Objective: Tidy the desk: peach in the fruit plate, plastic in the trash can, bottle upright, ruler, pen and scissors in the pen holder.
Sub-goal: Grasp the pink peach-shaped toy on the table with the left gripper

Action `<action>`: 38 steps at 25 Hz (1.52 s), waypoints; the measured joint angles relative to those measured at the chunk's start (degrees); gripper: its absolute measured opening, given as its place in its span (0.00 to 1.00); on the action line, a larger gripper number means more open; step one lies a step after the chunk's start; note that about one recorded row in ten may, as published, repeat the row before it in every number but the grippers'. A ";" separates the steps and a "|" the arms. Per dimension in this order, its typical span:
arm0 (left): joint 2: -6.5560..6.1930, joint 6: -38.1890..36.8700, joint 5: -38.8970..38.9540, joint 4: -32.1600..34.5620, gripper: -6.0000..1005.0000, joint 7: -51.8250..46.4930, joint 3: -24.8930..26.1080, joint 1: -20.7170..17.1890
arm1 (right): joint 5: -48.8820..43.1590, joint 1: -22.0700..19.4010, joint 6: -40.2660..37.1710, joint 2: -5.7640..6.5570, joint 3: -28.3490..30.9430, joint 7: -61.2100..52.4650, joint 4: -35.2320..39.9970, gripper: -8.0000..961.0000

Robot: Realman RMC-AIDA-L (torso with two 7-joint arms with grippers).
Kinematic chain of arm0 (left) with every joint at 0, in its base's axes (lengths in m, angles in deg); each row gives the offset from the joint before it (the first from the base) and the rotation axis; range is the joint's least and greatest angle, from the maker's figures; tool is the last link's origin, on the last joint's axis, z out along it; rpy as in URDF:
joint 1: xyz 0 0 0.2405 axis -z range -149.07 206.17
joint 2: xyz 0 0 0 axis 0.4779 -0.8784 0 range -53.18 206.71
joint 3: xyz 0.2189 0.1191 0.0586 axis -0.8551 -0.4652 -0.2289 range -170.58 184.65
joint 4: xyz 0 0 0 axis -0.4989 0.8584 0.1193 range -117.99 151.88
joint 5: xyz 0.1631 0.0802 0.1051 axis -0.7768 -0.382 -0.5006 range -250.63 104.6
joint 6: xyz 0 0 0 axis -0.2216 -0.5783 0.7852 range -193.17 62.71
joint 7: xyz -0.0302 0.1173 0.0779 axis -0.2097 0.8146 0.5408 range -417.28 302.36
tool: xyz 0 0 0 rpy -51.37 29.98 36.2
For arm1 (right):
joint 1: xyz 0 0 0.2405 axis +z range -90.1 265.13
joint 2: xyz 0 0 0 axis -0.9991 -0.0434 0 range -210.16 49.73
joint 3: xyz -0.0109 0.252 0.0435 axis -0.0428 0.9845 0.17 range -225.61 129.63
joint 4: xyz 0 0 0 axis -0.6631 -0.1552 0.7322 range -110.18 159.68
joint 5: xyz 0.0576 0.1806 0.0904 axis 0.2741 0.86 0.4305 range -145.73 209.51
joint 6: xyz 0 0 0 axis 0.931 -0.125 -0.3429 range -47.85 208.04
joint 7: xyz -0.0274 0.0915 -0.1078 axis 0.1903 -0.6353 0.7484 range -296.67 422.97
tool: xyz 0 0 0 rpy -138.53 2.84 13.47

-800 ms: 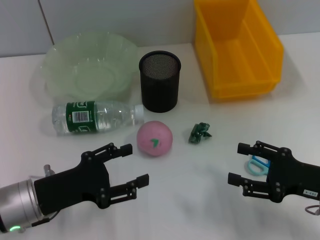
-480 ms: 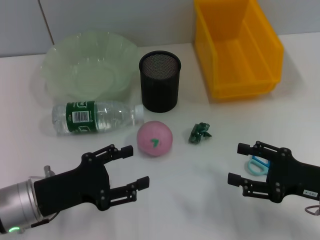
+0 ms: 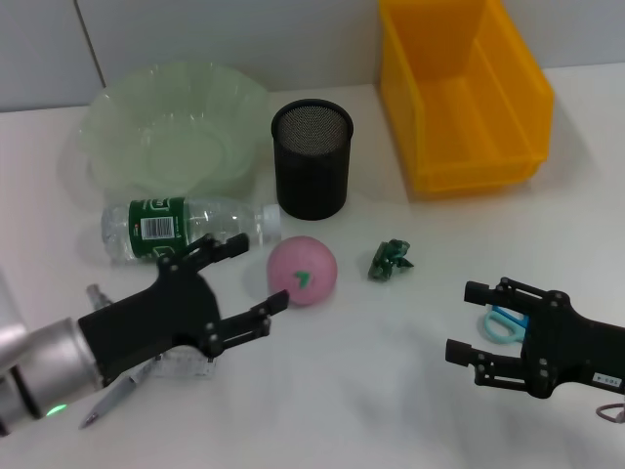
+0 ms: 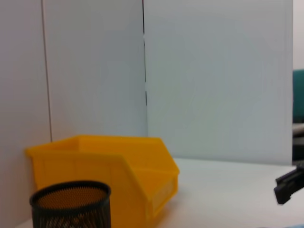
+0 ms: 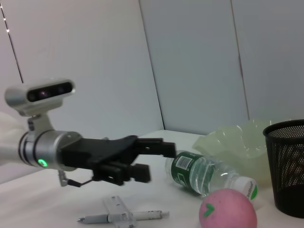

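The pink peach (image 3: 303,271) rests on the white desk (image 3: 391,391). My left gripper (image 3: 262,274) is open just left of it, one finger over the neck of the lying bottle (image 3: 181,230). Under that arm lie the ruler (image 3: 181,363) and the pen (image 3: 109,403). A crumpled green plastic scrap (image 3: 391,259) sits right of the peach. My right gripper (image 3: 464,320) stands open low at the right, partly covering the light blue scissors (image 3: 503,324). The right wrist view shows the left gripper (image 5: 159,161), peach (image 5: 228,209), bottle (image 5: 204,173), pen (image 5: 123,217) and ruler (image 5: 116,207).
At the back stand the pale green fruit plate (image 3: 176,127), the black mesh pen holder (image 3: 312,156) and the yellow trash can (image 3: 459,93). The left wrist view shows the trash can (image 4: 109,166), the pen holder (image 4: 71,204) and part of the right gripper (image 4: 289,183).
My left arm has moved forward towards the peach and the bottle, and the pen and ruler now show beneath it. The right arm has stayed still.
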 joint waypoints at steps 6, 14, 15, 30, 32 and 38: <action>0.01 7.62 -0.27 -6.25 0.81 3.06 -0.07 7.11 | 0.00 -0.05 0.00 0.05 0.00 0.00 0.00 0.85; 0.01 13.04 -0.14 -11.67 0.81 7.77 0.31 12.78 | 0.00 -0.20 0.00 0.09 0.00 0.00 0.00 0.85; 0.01 13.91 -0.13 -11.98 0.81 7.92 0.34 13.31 | 0.00 -0.18 0.00 0.09 0.00 0.00 0.00 0.85; 0.01 23.62 -0.47 -15.45 0.81 8.18 4.26 15.48 | -0.76 0.36 0.00 0.02 0.00 0.00 -0.05 0.85; 0.01 22.84 -0.62 -15.51 0.78 8.19 5.18 15.17 | -0.77 0.36 0.00 0.01 0.00 0.00 -0.09 0.85; 0.01 22.46 -0.68 -15.51 0.64 8.21 5.25 15.01 | -0.79 0.29 0.22 0.00 0.00 0.00 -0.16 0.85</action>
